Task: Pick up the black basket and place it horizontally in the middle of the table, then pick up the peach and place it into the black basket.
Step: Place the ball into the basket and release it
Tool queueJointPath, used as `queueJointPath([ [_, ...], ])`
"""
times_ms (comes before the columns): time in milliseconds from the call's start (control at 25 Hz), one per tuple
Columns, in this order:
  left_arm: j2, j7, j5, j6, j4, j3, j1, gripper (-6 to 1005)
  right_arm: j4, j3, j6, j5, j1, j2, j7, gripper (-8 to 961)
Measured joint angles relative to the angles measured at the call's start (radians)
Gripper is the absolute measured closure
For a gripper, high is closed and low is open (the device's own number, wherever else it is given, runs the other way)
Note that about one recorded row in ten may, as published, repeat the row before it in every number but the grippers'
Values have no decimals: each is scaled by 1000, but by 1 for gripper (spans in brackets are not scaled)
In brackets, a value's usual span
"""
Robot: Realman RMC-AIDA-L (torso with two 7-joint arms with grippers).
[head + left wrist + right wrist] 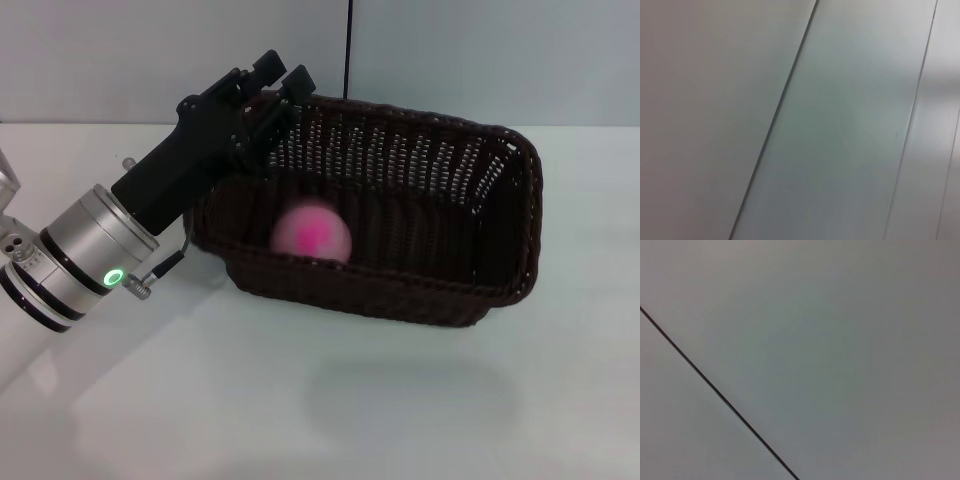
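The black basket (505, 215) lies lengthwise across the middle of the white table (300, 400) in the head view. The peach (312, 232), pale pink with a magenta blotch, is still moving inside the basket, left of centre. My left gripper (281, 72) hovers over the basket's left end by the far rim. Its fingers stand a little apart and hold nothing, clear of the peach. My right gripper is out of view. Both wrist views show only a plain wall.
A grey wall with a dark vertical seam (349, 50) stands behind the table. Bare tabletop lies in front of the basket and to its right.
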Motion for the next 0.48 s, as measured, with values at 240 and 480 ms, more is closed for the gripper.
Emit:
queueJointPath([
  [240, 1, 0, 0, 2, -3, -5, 6, 484, 0, 16, -2, 1, 10, 9, 4, 526],
  [480, 6, 0, -9, 66, 0, -68, 47, 372, 0, 37, -2, 2, 12, 11, 5, 526],
])
